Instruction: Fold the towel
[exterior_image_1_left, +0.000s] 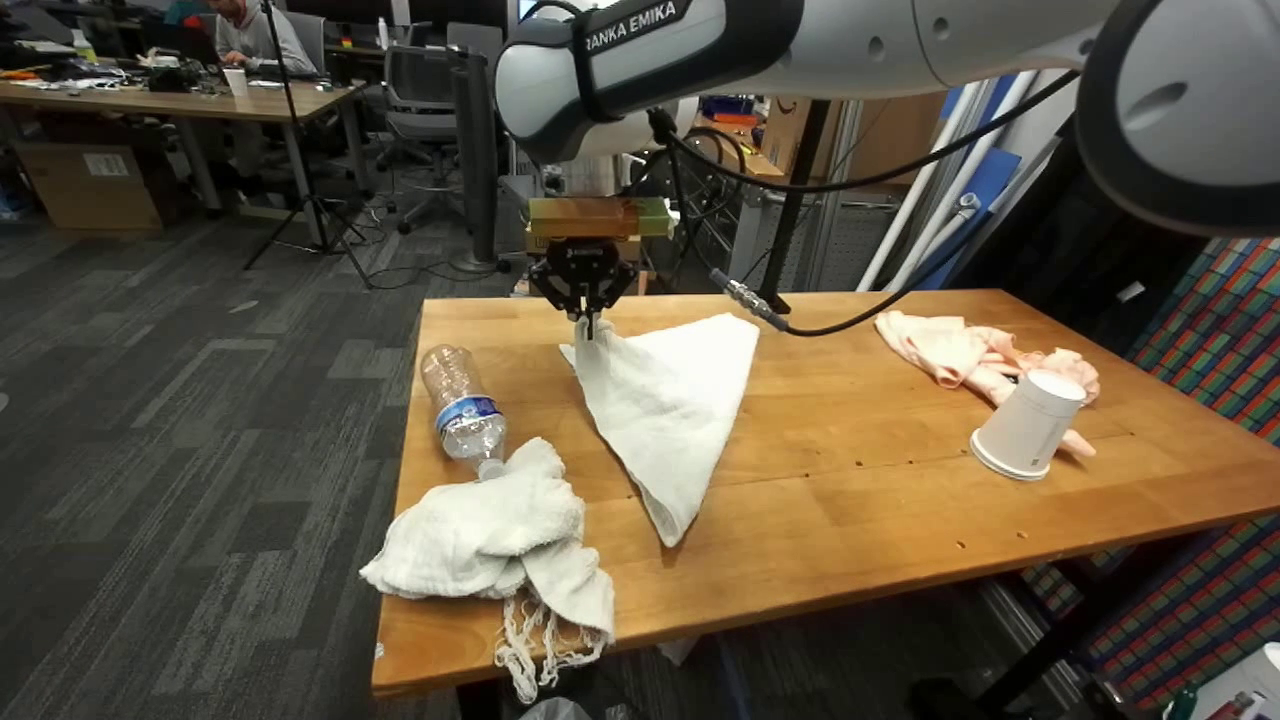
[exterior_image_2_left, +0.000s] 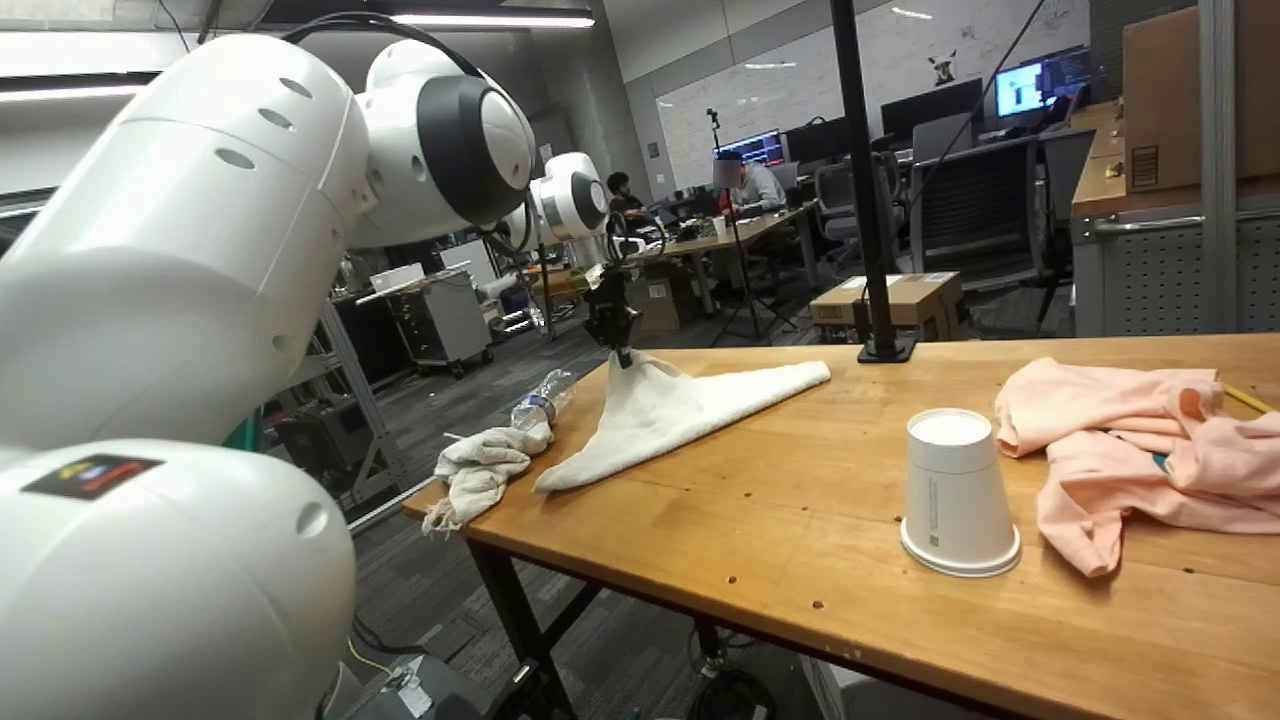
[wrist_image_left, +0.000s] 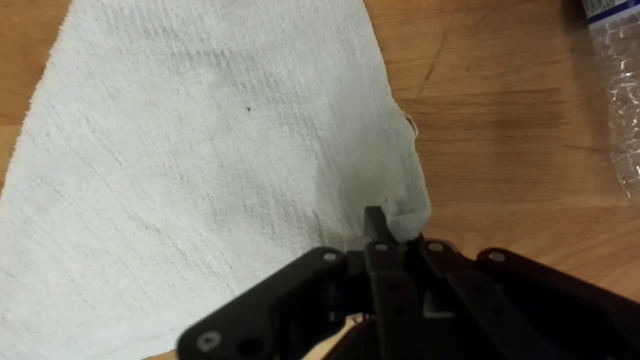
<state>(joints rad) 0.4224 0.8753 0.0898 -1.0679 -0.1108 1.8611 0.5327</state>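
A white towel (exterior_image_1_left: 672, 400) lies on the wooden table, one corner lifted and the rest resting on the tabletop in a roughly triangular shape. It also shows in an exterior view (exterior_image_2_left: 680, 405) and fills much of the wrist view (wrist_image_left: 200, 150). My gripper (exterior_image_1_left: 588, 326) is shut on the lifted corner, just above the table near its end by the bottle. The gripper also shows in an exterior view (exterior_image_2_left: 622, 357). In the wrist view the gripper (wrist_image_left: 394, 227) pinches a bunched edge of the towel, which hides part of one fingertip.
A clear plastic bottle (exterior_image_1_left: 466, 408) lies beside the towel. A crumpled, fringed off-white cloth (exterior_image_1_left: 490, 530) lies at the table corner by the bottle. An upside-down white paper cup (exterior_image_2_left: 958, 495) and a crumpled pink cloth (exterior_image_2_left: 1130, 440) are at the other end. A black post (exterior_image_2_left: 880, 300) stands at the table edge.
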